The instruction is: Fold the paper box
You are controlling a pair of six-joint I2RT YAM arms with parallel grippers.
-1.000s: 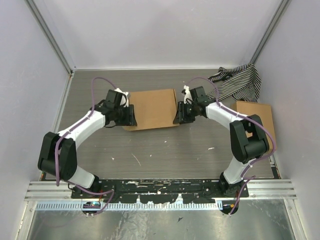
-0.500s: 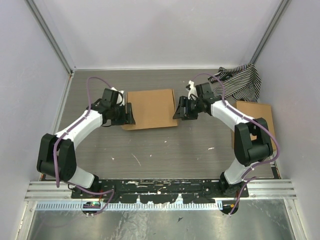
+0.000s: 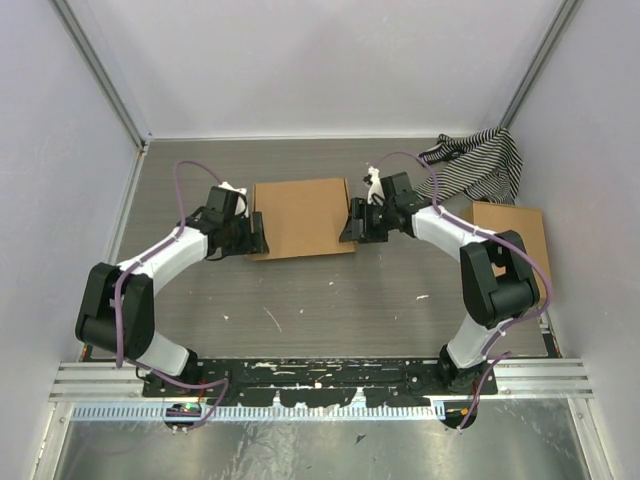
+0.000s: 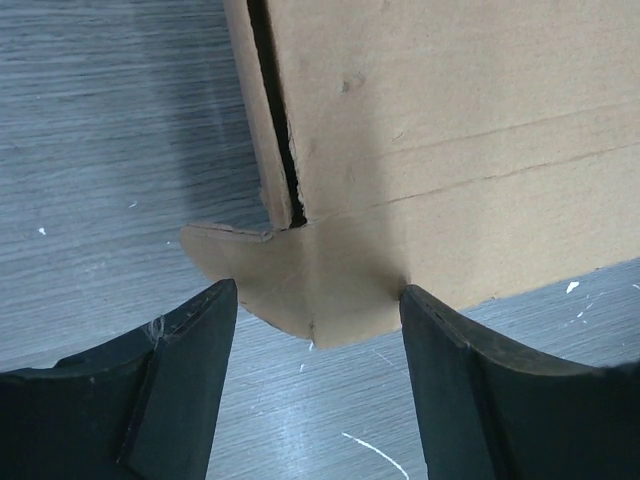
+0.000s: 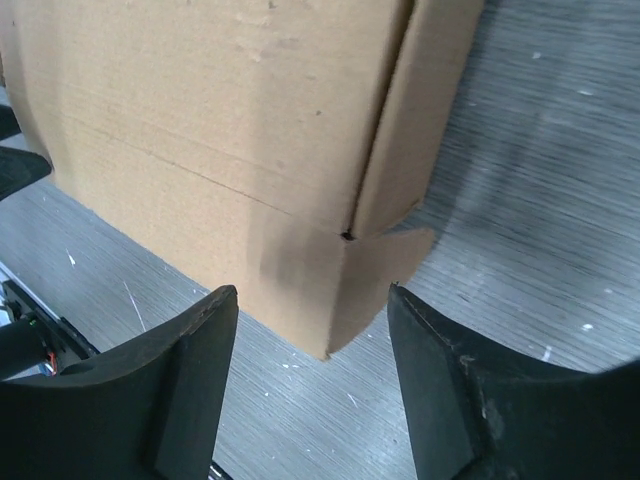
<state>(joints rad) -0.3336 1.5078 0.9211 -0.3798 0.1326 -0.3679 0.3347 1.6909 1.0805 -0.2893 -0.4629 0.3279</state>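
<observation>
Toward the far middle of the grey table (image 3: 330,290), we see the paper box (image 3: 300,217) lying closed and flat, its plain brown top facing up, with one arm at each short end. At the box's left end, low by the near corner, our left gripper (image 3: 255,233) stands with its jaws spread wide. In the left wrist view, a rounded cardboard tab pokes out at the corner between the two dark fingers (image 4: 180,380), which do not clamp it. Our right gripper (image 3: 353,222) mirrors this at the right end, jaws likewise released, with the box's corner and a small protruding flap framed between its fingers (image 5: 180,390) (we can see table on either side of that corner). A black-and-white striped cloth (image 3: 478,165) lies bunched in the far right corner, and another cardboard box (image 3: 515,240) rests beside the right arm, well apart from the folded one.
</observation>
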